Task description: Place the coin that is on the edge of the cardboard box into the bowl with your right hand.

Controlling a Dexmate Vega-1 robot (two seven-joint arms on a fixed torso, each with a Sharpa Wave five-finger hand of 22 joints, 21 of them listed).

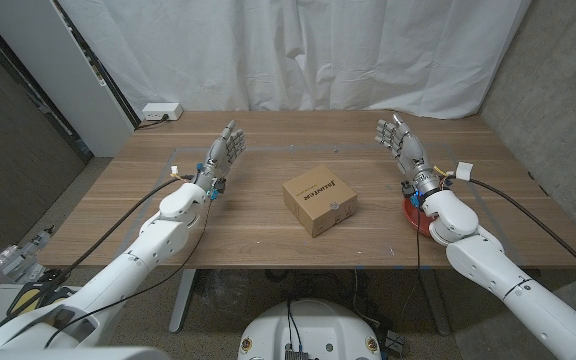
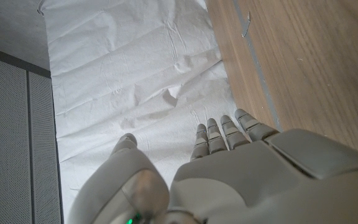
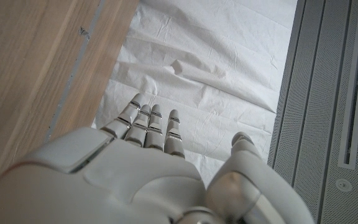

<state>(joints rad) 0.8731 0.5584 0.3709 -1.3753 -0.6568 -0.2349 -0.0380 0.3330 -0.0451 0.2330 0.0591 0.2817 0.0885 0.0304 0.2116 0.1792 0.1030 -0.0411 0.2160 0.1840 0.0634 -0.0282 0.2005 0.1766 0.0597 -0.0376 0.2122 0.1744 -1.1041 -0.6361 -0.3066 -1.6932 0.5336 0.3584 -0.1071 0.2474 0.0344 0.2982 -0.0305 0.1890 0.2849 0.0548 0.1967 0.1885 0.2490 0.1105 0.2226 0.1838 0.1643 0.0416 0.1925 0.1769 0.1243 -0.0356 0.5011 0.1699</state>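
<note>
step: not started, pre-reach | both hands up, fingers spread, holding nothing: right hand (image 1: 400, 143), left hand (image 1: 222, 154) | coin (image 1: 339, 208) sits on cardboard box (image 1: 319, 201) right edge, mid-bench | red bowl (image 1: 414, 217) near right, under the right wrist | next: right hand swings left, pinches coin

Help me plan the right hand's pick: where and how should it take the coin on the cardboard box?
The coin lies flat at the cardboard box top's right edge. Probably pinch its rim with the right hand fingers from above, on the right, where it nears that edge.
</note>
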